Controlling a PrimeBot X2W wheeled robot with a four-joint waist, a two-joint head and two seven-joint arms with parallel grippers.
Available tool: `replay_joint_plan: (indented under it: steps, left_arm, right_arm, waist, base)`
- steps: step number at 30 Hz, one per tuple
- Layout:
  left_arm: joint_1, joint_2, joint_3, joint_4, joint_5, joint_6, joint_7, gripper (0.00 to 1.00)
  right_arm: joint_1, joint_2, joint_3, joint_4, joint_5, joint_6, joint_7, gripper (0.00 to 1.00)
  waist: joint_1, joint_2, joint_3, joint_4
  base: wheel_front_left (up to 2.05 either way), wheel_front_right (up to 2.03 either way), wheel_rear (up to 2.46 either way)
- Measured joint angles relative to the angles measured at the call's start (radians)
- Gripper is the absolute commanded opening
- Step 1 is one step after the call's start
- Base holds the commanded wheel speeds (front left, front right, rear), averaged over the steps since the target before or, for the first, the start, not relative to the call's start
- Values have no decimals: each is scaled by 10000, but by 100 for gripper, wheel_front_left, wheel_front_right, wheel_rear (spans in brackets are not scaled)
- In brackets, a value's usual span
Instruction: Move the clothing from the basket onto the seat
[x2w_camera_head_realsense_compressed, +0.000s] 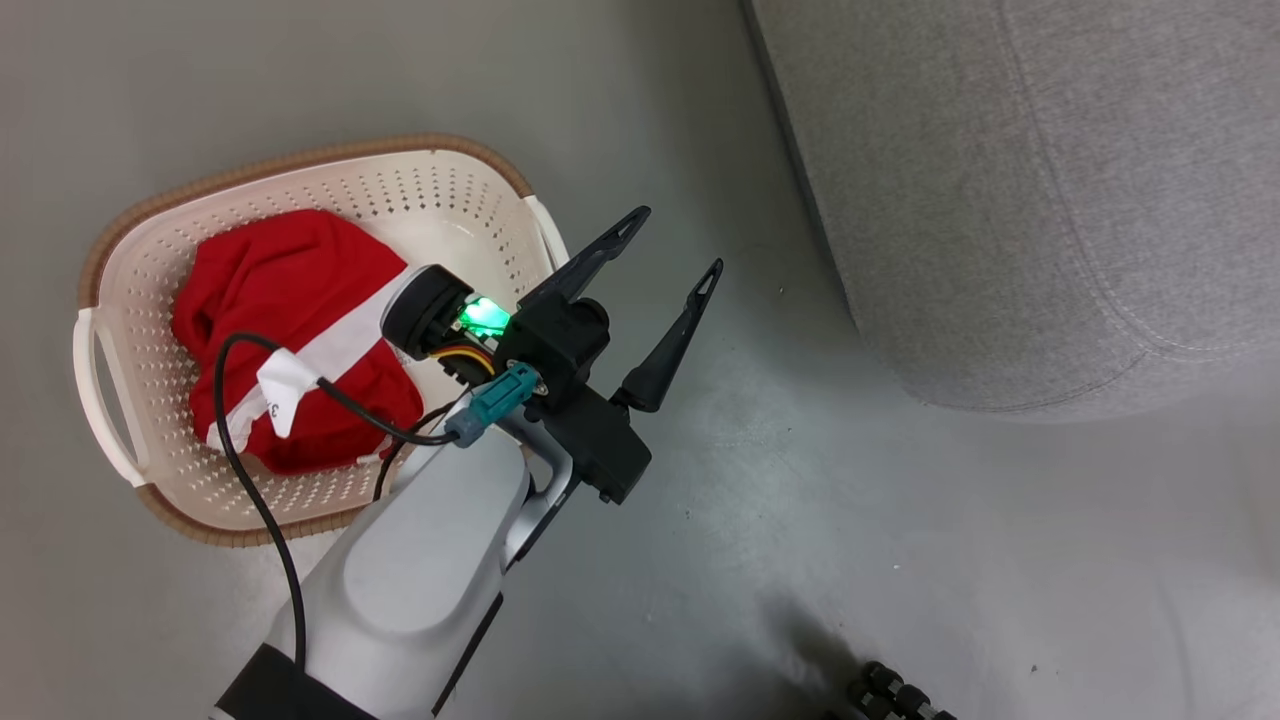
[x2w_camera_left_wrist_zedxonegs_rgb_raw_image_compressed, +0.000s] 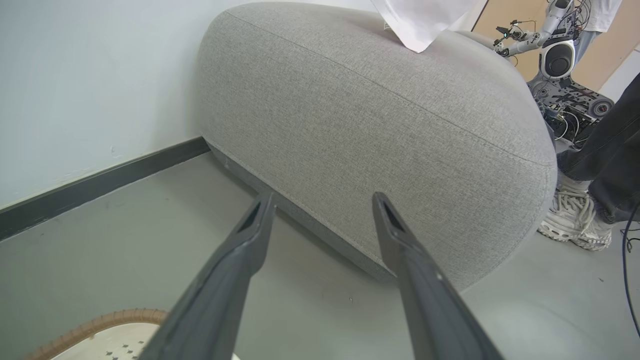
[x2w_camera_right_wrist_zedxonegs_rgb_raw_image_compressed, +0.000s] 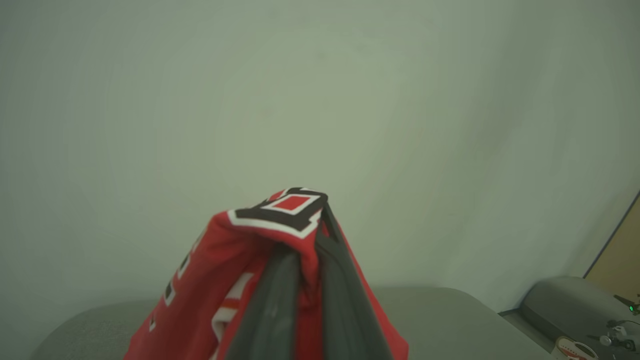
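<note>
**Jersey gripped, shorts in basket**

The right gripper pinches the red jersey, its black, white-edged lettering peaking toward 12 o'clock. The crumpled shorts' white band runs 2 to 7 o'clock. The left gripper is spread wide, with the basket at its 9 o'clock and the seat toward 2.

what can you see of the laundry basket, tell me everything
The basket is cream-white perforated plastic, a rounded rectangle with a brown woven-look rim and white side handles. It stands upright on the grey floor, apart from the grey seat. A crumpled red garment with a white band lies inside.
</note>
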Motion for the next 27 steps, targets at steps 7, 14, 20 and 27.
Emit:
replay_joint_plan:
  steps: [7,14,20,27]
  left_arm:
    - [-291,0,-121,-59,2,0,-2,100]
    - [-352,-31,-186,-48,2,0,-2,100]
    - [-345,8,-86,-12,-2,0,-2,100]
    - [-335,4,17,13,-15,0,-2,100]
  right_arm:
    - [-164,-516,-757,1047,130,-537,0,0]
    - [-221,-1131,-1549,2305,476,-1055,-2,0]
    - [-214,-617,-1471,3024,792,-999,56,0]
    - [-219,311,-1258,3889,1338,-261,805,0]
  waist:
    - [-1,0,734,394]
    - [-2,-2,1105,803]
    - [-2,-1,1269,1151]
    - [-2,-1,1364,1448]
  base:
    - [0,0,0]
    - [0,0,0]
    - [0,0,0]
    - [0,0,0]
